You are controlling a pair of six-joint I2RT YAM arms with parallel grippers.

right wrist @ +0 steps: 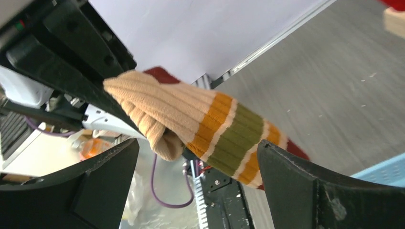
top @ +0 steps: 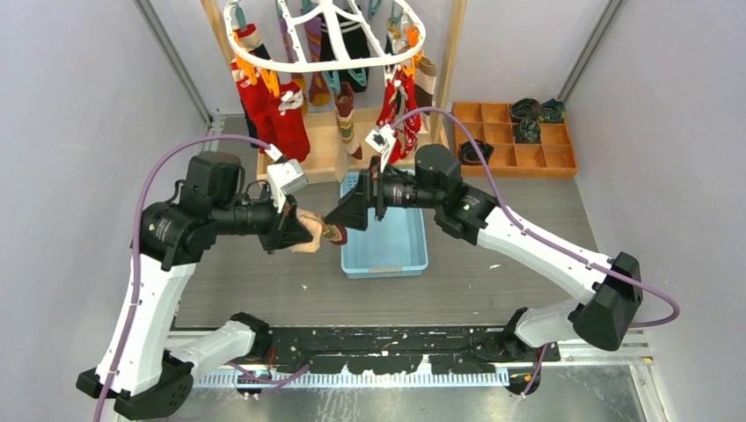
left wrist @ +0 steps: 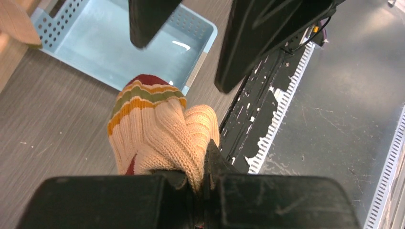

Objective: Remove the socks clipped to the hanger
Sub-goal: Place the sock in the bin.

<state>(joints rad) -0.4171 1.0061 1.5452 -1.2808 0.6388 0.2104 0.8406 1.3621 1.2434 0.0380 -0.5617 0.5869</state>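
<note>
From above, the left gripper (top: 306,233) is clamped on a beige sock (top: 315,236) held over the grey table (top: 237,290), just left of the blue bin (top: 387,271). The right gripper (top: 334,220) faces it with its jaws spread. Only this view shows the white hanger (top: 303,65) at the back, with red and dark socks (top: 264,110) clipped to it, and a wooden tray (top: 515,158) to the right.

The left wrist camera shows the bunched knit pinched between its own fingers (left wrist: 119,200), with the bin just beyond. The right wrist camera shows the sock's orange and green stripes. The striped end reaches between the spread fingers (right wrist: 325,191), and I cannot tell whether it touches them.
</note>
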